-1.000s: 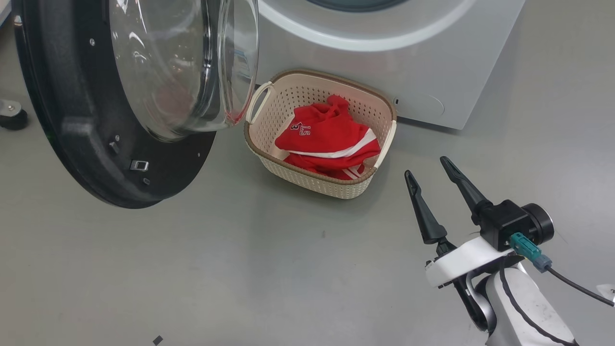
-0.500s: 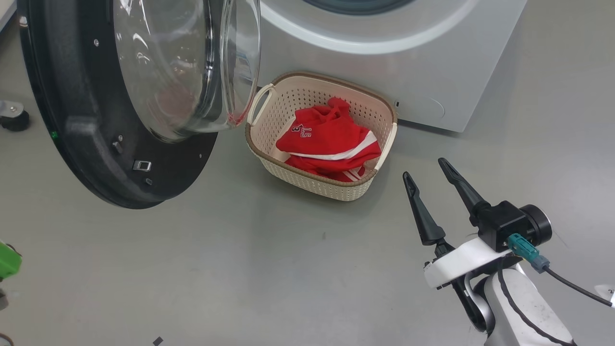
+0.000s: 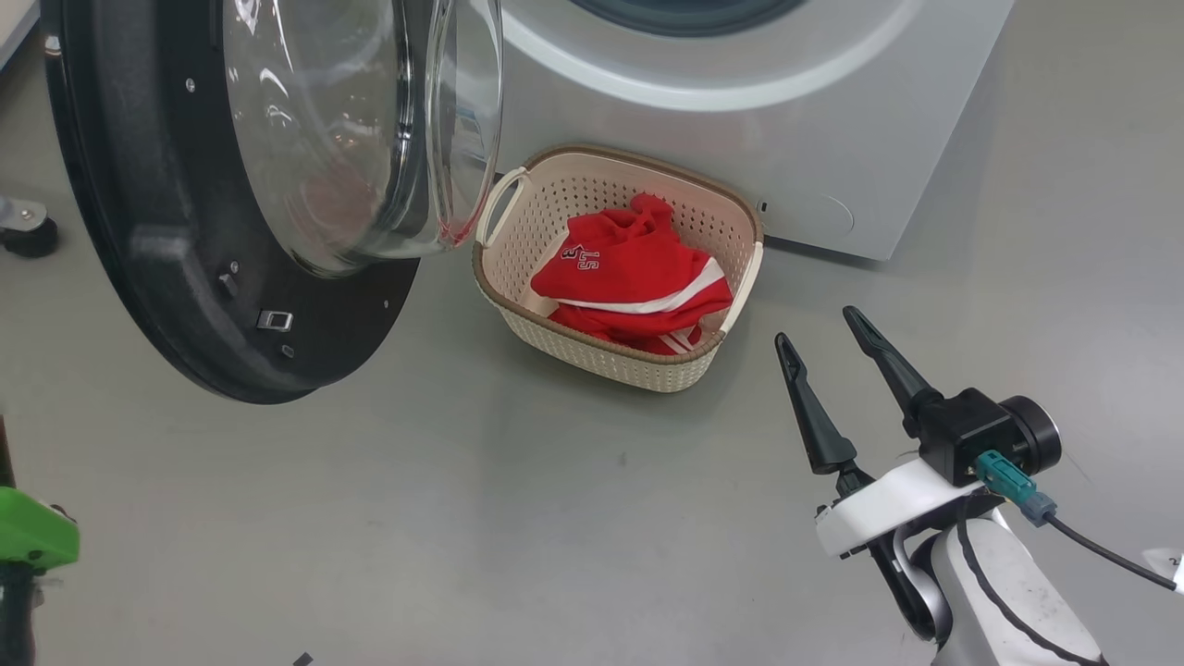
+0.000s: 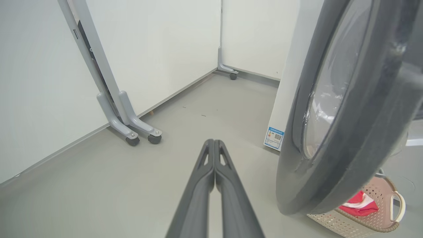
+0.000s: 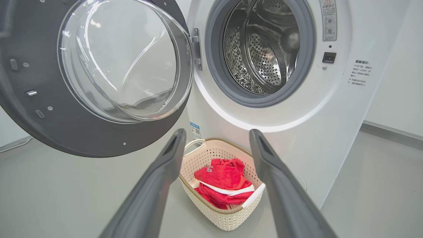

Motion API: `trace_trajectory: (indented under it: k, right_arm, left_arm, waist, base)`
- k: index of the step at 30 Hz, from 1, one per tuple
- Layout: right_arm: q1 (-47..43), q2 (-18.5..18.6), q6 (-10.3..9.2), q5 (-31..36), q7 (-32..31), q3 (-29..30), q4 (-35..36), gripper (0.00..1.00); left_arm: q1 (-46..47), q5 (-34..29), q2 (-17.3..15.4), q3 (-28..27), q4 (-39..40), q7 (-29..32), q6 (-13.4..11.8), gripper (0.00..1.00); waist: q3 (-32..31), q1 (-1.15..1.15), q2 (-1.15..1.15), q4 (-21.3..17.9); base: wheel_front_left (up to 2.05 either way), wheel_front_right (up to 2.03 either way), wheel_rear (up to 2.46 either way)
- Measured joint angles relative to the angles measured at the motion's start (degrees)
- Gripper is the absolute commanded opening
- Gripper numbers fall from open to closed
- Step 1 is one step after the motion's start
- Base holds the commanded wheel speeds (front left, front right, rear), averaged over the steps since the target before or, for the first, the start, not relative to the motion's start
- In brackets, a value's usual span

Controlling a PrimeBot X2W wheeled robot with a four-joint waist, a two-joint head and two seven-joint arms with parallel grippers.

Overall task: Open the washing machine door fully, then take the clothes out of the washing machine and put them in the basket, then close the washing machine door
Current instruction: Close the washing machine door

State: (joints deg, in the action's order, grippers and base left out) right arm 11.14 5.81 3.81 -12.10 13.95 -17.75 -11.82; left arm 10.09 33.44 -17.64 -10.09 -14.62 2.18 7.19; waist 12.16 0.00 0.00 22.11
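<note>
The washing machine (image 5: pixel 330 109) stands with its door (image 3: pixel 185 277) swung wide to the left, and its steel drum (image 5: pixel 261 49) shows no cloth inside. On the floor in front sits the cream basket (image 3: pixel 518 277), holding the red clothes (image 3: pixel 638 277) with white stripes. My right gripper (image 3: pixel 819 326) hovers open and holding nothing, to the right of the basket and nearer to me; its wrist view looks at the basket (image 5: pixel 228 215) between the fingers. My left gripper (image 4: pixel 214 141) is shut on nothing, well above the floor, left of the door's black rim (image 4: pixel 333 158).
A grey wheeled frame (image 4: pixel 132 132) stands by the white wall left of the machine, and a black caster (image 3: pixel 23 231) shows at the far left. A green part (image 3: pixel 28 541) sits at the lower left edge. Bare grey floor stretches in front of the basket.
The green part has come into the head view at the lower left edge. The picture has shifted slightly, so the camera moved. The right gripper stays open, about where it was.
</note>
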Motion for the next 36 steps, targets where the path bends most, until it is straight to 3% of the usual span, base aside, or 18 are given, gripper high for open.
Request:
trace_trajectory:
  k: [6, 7, 8, 9, 10, 20, 36]
  right_arm:
    - [0.0, 0.0, 0.01, 0.0, 0.1, -0.1, -0.1, 1.00]
    - [0.0, 0.0, 0.01, 0.0, 0.1, -0.1, -0.1, 1.00]
    - [0.0, 0.0, 0.01, 0.0, 0.1, -0.1, -0.1, 1.00]
    - [0.0, 0.0, 0.01, -0.1, 0.1, -0.1, -0.1, 1.00]
    - [0.0, -0.1, 0.01, -0.1, 0.1, -0.1, -0.1, 1.00]
    - [-1.0, -0.3, 0.02, -0.1, 0.5, -0.4, -0.6, 1.00]
    - [-1.0, -0.3, 0.09, -0.1, 0.5, -0.8, -0.8, 1.00]
  left_arm:
    - [-1.7, -2.3, -0.2, 2.5, 0.3, -5.3, 0.0, 0.00]
    - [-2.1, -2.7, -0.2, 2.6, 0.1, -6.0, 0.0, 0.11]
    - [-2.4, -2.9, -0.1, 2.5, -0.2, -6.9, 0.0, 0.40]
    - [-2.6, -3.1, -0.1, 2.3, -0.4, -8.0, 0.0, 0.79]
    - [-2.7, -3.3, 0.0, 1.9, -0.5, -8.9, 0.0, 1.00]
    - [-3.1, -3.9, 0.5, 2.7, -2.2, -14.0, 0.0, 1.00]
    - [-3.1, -4.4, 0.5, 4.1, -4.0, -15.5, 0.0, 1.00]
  waist:
    - [-0.3, 0.00, 0.00, 0.1]
    - [-0.4, 0.00, 0.00, 0.1]
    - [-0.4, 0.00, 0.00, 0.1]
    - [-0.4, 0.00, 0.00, 0.1]
    - [-0.5, 0.00, 0.00, 0.1]
    - [-0.9, 0.00, 0.00, 0.1]
    - [-1.6, 0.00, 0.00, 0.2]
  base:
    - [0.00, 0.00, 0.00]
    - [0.00, 0.00, 0.00]
    - [0.00, 0.00, 0.00]
    - [0.00, 0.00, 0.00]
    - [0.00, 0.00, 0.00]
    - [0.00, 0.00, 0.00]
    - [0.00, 0.00, 0.00]
